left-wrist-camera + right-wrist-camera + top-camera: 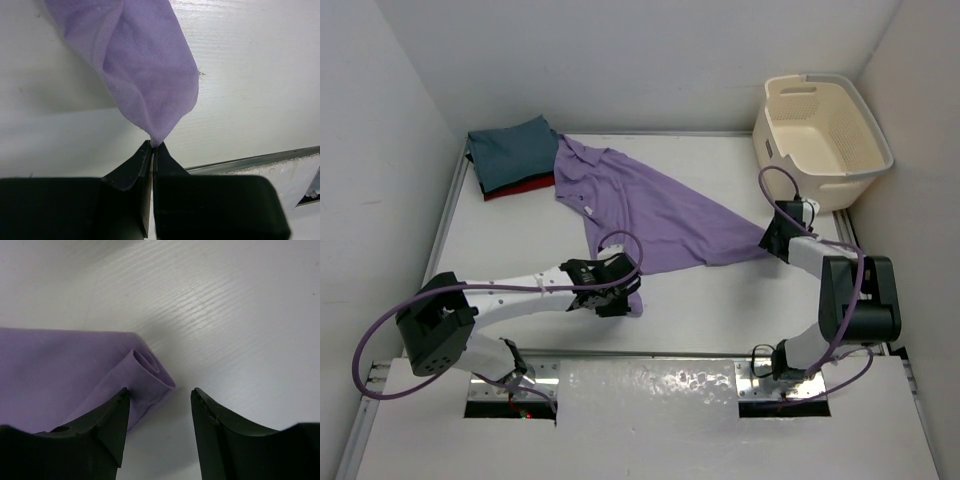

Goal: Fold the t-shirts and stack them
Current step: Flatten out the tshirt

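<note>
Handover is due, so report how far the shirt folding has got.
Done: a folded stack sits at the far left, blue-grey shirt over red shirt. In hand: the purple shirt lies spread and unfolded; the left gripper is shut on one corner, the right gripper open at another. Left: fold the purple shirt and stack it.

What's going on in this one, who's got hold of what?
Two robot arms are working on a lavender purple t-shirt spread across the white table. The left gripper is shut on one corner of it. The right gripper is open, its jaws either side of the rolled corner at the opposite end. A folded slate blue-grey shirt lies on a red shirt in the far left corner, and a cream plastic tub sits at the far right.
</note>
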You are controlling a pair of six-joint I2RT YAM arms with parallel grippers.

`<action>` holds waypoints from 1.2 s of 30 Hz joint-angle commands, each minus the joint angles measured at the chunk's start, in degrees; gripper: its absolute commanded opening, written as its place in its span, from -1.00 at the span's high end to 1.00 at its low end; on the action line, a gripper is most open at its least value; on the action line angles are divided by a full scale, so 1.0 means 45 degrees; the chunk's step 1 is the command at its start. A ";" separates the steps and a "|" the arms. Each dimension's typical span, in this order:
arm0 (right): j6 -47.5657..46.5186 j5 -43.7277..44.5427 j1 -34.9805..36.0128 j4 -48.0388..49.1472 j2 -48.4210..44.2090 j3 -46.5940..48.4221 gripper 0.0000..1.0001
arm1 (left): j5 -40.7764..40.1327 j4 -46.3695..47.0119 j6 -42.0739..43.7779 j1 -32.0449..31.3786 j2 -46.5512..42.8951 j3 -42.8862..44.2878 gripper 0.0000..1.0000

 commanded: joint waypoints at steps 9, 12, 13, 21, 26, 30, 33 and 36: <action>0.0244 -0.0108 -0.0083 0.0667 0.0013 -0.0496 0.03 | -0.0273 -0.0169 0.0485 -0.0064 0.0047 0.0784 1.00; 0.0556 -0.0712 -0.0239 0.1018 0.0424 -0.0495 0.20 | -0.0273 -0.0130 0.0622 -0.0083 0.0009 0.0920 1.00; 0.0634 -0.0774 -0.0240 0.1018 0.0463 -0.0495 0.28 | -0.0292 -0.0188 0.0719 -0.0083 -0.0011 0.0978 1.00; 0.0715 -0.1574 -0.0337 0.2071 0.0348 -0.1197 1.00 | -0.1169 -0.0734 0.1110 -0.0083 -0.0089 0.1719 1.00; -0.0747 -0.3192 -0.0338 0.3830 -0.0822 -0.1609 1.00 | -0.2847 -0.1494 0.1402 -0.0083 -0.0557 0.2754 1.00; -0.1551 -0.3626 -0.0338 0.4690 -0.2755 -0.1434 1.00 | -0.5964 -0.2023 0.1774 -0.0064 -0.1279 0.4508 1.00; -0.1805 -0.3218 -0.0338 0.4535 -0.4357 -0.0693 1.00 | -0.8348 -0.1987 0.2027 -0.0064 -0.2369 0.5642 1.00; -0.2176 -0.2788 -0.0338 0.4144 -0.5763 0.0381 1.00 | -0.9837 -0.0408 0.3469 -0.0064 -0.3598 0.6386 1.00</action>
